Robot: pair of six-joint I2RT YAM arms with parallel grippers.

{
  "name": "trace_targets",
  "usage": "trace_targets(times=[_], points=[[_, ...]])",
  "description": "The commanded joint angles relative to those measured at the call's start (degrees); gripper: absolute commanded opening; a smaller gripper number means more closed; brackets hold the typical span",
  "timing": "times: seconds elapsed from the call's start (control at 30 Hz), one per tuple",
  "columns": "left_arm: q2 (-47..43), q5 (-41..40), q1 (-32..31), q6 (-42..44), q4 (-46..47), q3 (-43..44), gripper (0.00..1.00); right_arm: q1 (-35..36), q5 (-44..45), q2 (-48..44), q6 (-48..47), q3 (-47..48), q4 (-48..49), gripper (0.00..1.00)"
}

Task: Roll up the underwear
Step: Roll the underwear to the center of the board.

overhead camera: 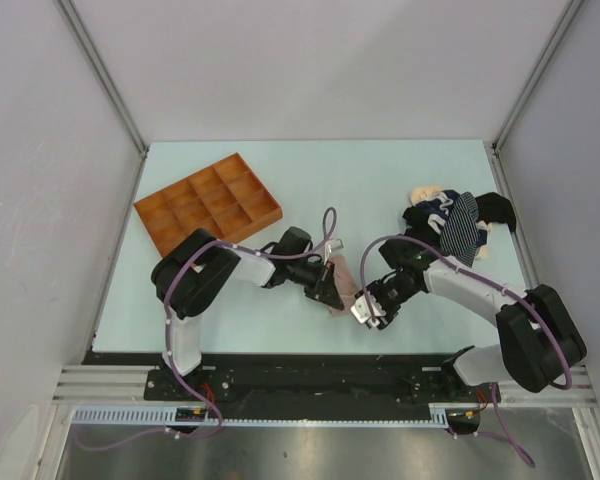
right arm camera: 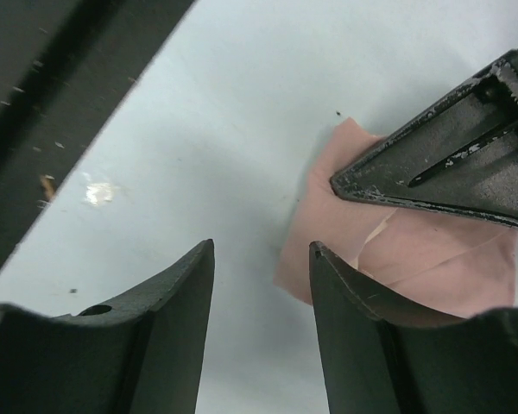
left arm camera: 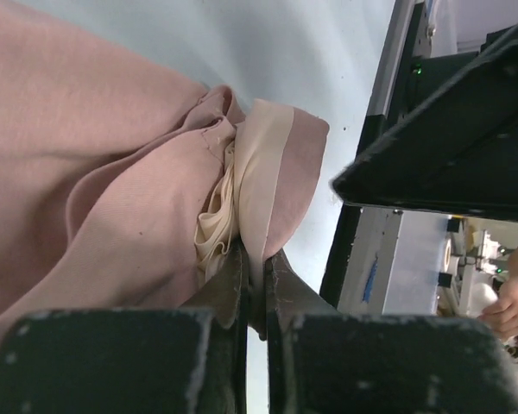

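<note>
Left gripper (left arm camera: 255, 263): jaws clenched on the cream waistband fold of the pink underwear (left arm camera: 112, 172). This garment lies bunched on the pale surface (overhead camera: 380, 170) between the two arms, towards the near edge. Right gripper (right arm camera: 262, 250): jaws released, nothing between them, hovering just beside the garment's edge. The underwear pile (overhead camera: 458, 222) sits at far right and the orange tray (overhead camera: 208, 203) at far left.

Pale table (overhead camera: 280, 175): orange tray (overhead camera: 188, 180), underwear (overhead camera: 452, 224)
</note>
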Motion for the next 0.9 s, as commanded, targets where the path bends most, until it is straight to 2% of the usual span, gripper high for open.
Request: trace_targets(times=[0.0, 0.27, 0.5, 0.57, 0.63, 0.73, 0.8, 0.83, 0.87], points=[[2.2, -5.8, 1.6, -3.1, 2.9, -3.1, 0.0, 2.1, 6.4, 0.3, 3.2, -1.8, 12.4, 0.52], [2.6, -6.1, 1.8, -5.9, 7.0, -4.9, 0.0, 4.0, 9.2, 1.2, 5.4, -3.3, 18.0, 0.52], [1.7, -7.3, 2.1, -7.8, 10.5, -6.1, 0.01, 6.1, 14.0, 5.8, 7.3, -3.5, 20.9, 0.51], [0.6, -7.9, 2.1, -8.3, 10.9, -6.6, 0.09, 6.5, 15.1, 7.2, 7.5, -3.5, 21.3, 0.5], [-0.8, -8.1, 2.1, -9.1, 12.1, -6.8, 0.1, 7.6, 17.5, 8.9, 7.9, -3.5, 21.7, 0.49], [-4.4, -10.3, 2.2, -10.3, 13.8, -8.0, 0.22, 8.5, 19.8, 10.4, 8.7, -3.4, 21.7, 0.43], [-7.5, -12.3, 2.4, -10.7, 14.4, -9.6, 0.3, 9.0, 20.2, 11.7, 8.6, -3.3, 20.4, 0.39], [-9.2, -15.4, 2.5, -10.5, 15.2, -11.3, 0.4, 9.1, 20.3, 12.0, 8.5, -3.1, 19.0, 0.34], [-13.5, -17.3, 2.8, -10.3, 15.4, -12.5, 0.45, 9.1, 20.3, 12.8, 8.5, -3.1, 18.3, 0.32]])
